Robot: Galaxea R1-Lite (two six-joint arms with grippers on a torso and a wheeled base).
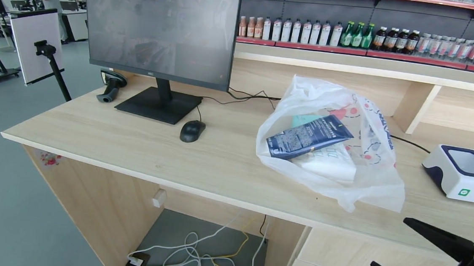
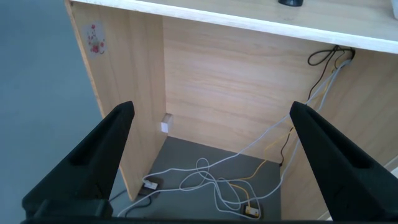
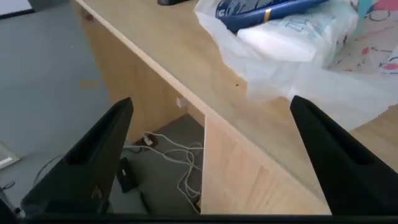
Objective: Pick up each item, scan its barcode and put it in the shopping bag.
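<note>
One long pale wooden counter (image 1: pixel 134 150) is seen across the head view, and a shelf of bottles (image 1: pixel 354 34) is set along the wall behind it. A large dark monitor (image 1: pixel 161 25) is stood on the counter's left part. To the right of it the shopping bag (image 1: pixel 372 181), of thin translucent plastic with a printed pattern, is laid on its side on the counter top with its mouth turned toward the monitor. Three items are seen inside it: a dark blue packet (image 1: pixel 308 136) is laid slantwise on top, a white pack (image 1: pixel 332 161) is lodged under it, and a teal item (image 1: pixel 301 120) is partly hidden behind the two. A white and dark blue barcode scanner (image 1: pixel 462 174) is placed near the bag on its right, apart from it. The right gripper (image 1: pixel 389 242) is held low before the counter's front edge, below the scanner, with its jaws spread wide and nothing between them. The left gripper (image 2: pixel 211 109) is likewise parted and empty, and is faced toward the open space under the counter, where loose cables (image 2: pixel 217 180) are strewn on the floor. A black handheld scanner (image 1: pixel 111 86) is rested beside the monitor's base, and a black mouse (image 1: pixel 192 130) is placed just in front of that base.
</note>
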